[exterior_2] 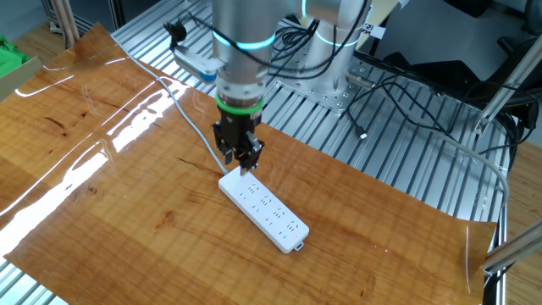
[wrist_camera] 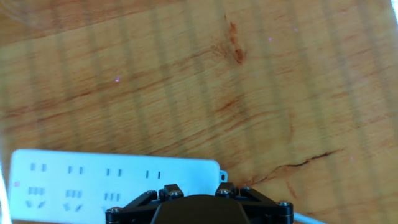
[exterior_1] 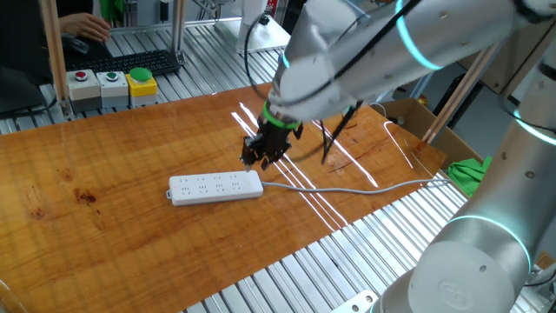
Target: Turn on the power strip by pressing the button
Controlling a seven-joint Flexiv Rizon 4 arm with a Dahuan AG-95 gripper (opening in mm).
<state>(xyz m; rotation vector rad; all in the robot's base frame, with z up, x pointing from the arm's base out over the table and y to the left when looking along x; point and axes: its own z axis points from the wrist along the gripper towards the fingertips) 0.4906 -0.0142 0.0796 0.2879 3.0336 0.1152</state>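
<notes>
Hand view looks down past the gripper (wrist_camera: 198,205) at the lower edge, its fingertips hidden, so I cannot tell whether they are spread or pressed together. From one fixed view the gripper (exterior_1: 261,155) hovers just above the cable end of the power strip (exterior_1: 215,187), at centre frame on the desk (exterior_1: 104,174). Its long axis runs left from there. The button is too small to make out; I judge it lies almost directly below.
</notes>
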